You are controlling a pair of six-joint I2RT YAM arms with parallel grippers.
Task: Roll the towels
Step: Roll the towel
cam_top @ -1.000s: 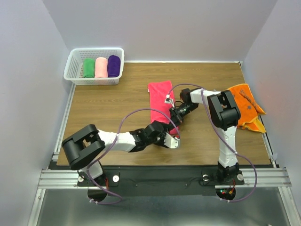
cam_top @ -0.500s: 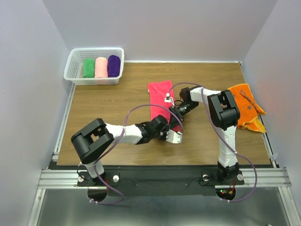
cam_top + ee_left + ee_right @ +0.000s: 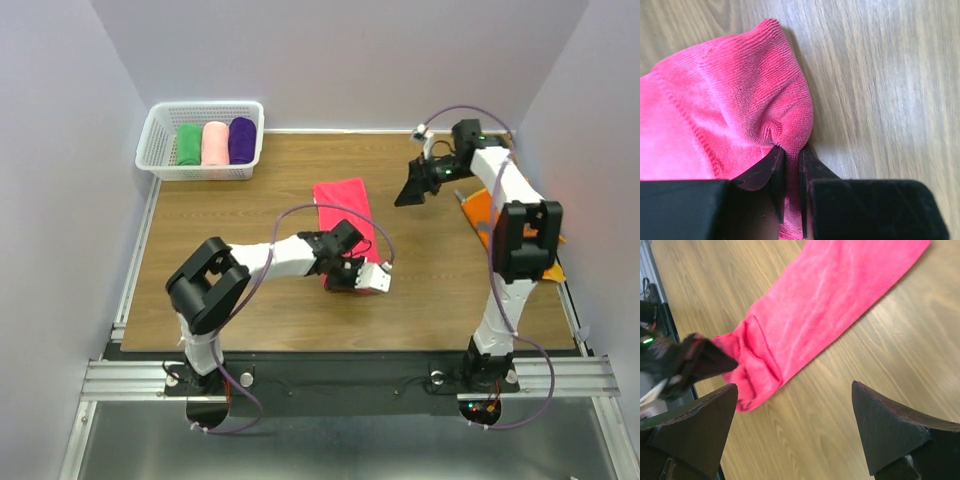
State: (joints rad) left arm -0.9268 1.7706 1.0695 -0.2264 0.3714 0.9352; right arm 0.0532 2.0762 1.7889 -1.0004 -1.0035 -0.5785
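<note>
A hot-pink towel [image 3: 343,205] lies flat and lengthwise in the middle of the table. Its near end is bunched up where my left gripper [image 3: 352,276] is shut on it. The left wrist view shows a fold of the pink towel [image 3: 740,95] pinched between the two jaws of the left gripper [image 3: 791,151]. My right gripper [image 3: 408,192] hangs open above the table, back and right of the towel. Its fingers [image 3: 705,425] stand wide apart over bare wood, with the pink towel [image 3: 825,300] beyond them. An orange towel [image 3: 477,212] lies at the right, mostly hidden behind the right arm.
A white basket [image 3: 155,140] at the back left corner holds a green roll [image 3: 188,146], a pale pink roll [image 3: 215,143] and a purple roll [image 3: 242,140]. Grey walls enclose the table on three sides. The arm bases stand at the near edge.
My left gripper has closed on the pink towel's near end. My right gripper has opened and risen away to the back right.
</note>
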